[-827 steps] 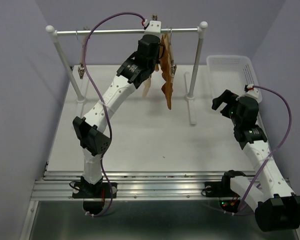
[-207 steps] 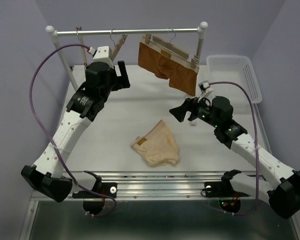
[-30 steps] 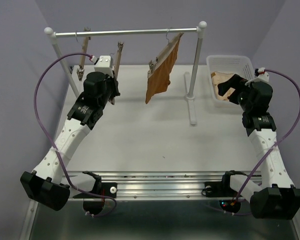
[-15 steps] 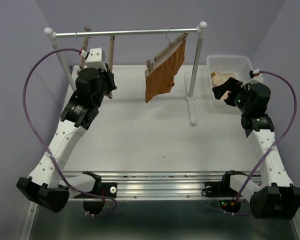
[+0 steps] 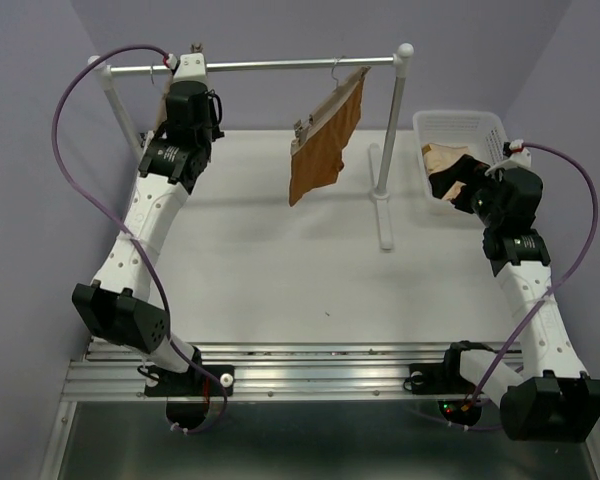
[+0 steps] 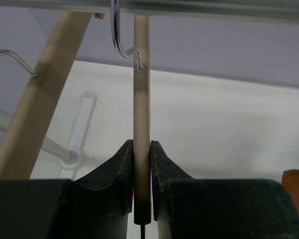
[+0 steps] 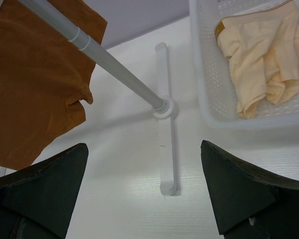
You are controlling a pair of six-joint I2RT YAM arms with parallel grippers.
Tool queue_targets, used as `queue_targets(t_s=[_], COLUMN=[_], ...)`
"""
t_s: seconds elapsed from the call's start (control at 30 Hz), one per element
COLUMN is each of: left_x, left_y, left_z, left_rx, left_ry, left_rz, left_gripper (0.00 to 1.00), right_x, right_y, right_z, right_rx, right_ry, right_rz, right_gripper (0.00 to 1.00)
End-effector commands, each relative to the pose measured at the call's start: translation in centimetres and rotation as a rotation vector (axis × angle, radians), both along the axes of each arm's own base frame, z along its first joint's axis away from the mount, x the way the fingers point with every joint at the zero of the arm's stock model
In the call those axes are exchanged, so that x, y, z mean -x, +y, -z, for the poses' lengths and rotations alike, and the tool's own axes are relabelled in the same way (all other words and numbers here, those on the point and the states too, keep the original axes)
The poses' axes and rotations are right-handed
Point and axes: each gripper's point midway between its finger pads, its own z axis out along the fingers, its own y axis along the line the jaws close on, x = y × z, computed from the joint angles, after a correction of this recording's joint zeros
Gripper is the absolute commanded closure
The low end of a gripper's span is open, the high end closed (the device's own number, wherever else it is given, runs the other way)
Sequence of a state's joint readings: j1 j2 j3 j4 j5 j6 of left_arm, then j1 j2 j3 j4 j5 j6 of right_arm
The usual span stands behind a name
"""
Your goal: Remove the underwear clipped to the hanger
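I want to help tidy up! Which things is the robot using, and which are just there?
Job: beige underwear, in the basket; hanger in left claw; open right claw.
Just there: brown underwear; spare hanger; rail.

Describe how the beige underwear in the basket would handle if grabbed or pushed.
Probably floppy: the underwear lies crumpled in soft folds in the basket, so it should sag from a pinch. It looks thin, likely light. A push would probably bunch it, not slide it.
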State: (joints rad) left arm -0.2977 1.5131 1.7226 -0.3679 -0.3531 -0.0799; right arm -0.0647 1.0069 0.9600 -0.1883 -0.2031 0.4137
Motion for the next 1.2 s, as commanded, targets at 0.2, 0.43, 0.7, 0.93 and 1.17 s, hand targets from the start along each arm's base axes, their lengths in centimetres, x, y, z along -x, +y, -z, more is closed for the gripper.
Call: queue_targets(t_s=[0.2,0.43,0.7,0.93,1.17], left_x=[-1.9,-2.5,-1.2,1.1,5.7], left_y=[4.1,3.9,3.6,3.0,3.3], left_z=[-1.5,-0.8,-1.9,-4.0,-8.4], left_rx=[-0.030,-0.045,-0.018,0.067,0.191], left_ry=[-0.020,0.009,-0.013,-0.061,-0.194], left_rz=[-0.052,-0.012,0.010,0.029,0.026], left_gripper=[0.87,0.68,0.32,0.03,0.01], right_x=[0.2,0.5,0.9,1.2,1.2], right_y=[-1.1,-1.2,-1.2,-0.8,-0.8], right_z=[-2.2,-2.1,-2.3,-2.7,-2.6], right_rx=[0.040,0.044,0.045,0.037,0.018], right_ry=[-0.064,-0.067,-0.078,-0.090,-0.085], right_rz=[0.049,0.053,0.060,0.040,0.043], right_gripper=[0.00,0.00,0.00,0.00,0.00])
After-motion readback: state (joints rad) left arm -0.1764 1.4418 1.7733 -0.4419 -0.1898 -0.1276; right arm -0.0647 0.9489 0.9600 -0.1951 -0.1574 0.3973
